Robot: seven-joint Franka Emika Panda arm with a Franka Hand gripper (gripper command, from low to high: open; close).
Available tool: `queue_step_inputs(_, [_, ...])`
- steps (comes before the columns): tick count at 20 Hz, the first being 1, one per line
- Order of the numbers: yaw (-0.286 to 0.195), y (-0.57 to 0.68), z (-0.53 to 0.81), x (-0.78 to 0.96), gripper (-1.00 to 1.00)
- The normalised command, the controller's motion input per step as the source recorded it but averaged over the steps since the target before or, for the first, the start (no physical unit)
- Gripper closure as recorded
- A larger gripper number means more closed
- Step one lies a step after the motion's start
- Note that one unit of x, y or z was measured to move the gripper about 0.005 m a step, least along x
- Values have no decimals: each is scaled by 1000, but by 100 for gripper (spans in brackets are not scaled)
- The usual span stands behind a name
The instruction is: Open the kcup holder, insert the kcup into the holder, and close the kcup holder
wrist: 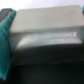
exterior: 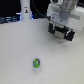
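Ext. view: kcup (exterior: pixel 36 63) alone on table (exterior: pixel 15 55) — wrist view: jaws apart, nothing clamped.

Wide bare desk (exterior: pixel 20 55) is lying open all round the kcup (exterior: pixel 36 63), nothing crowding it, so approach from any side is looking free. Kcup holder (exterior: pixel 61 31) is sitting well apart, far side twd exterior view's right, w/ the arm & hand (exterior: pixel 61 17) hanging right over it, blocking access from above there. White bottle (exterior: pixel 25 11) is standing at far edge, well clear of both. In wrist view, teal fingers (wrist: pixel 5 47) are flanking a pale block filling the frame; gap btwn too blurred to judge.
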Motion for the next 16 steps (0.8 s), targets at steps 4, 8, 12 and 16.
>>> queue_step_inputs(4, [-104,-325,192,918,100])
queue_step_inputs(8, [-104,-370,176,899,100])
queue_step_inputs(12, [-102,-376,169,896,100])
queue_step_inputs(16, [-99,-378,131,796,100])
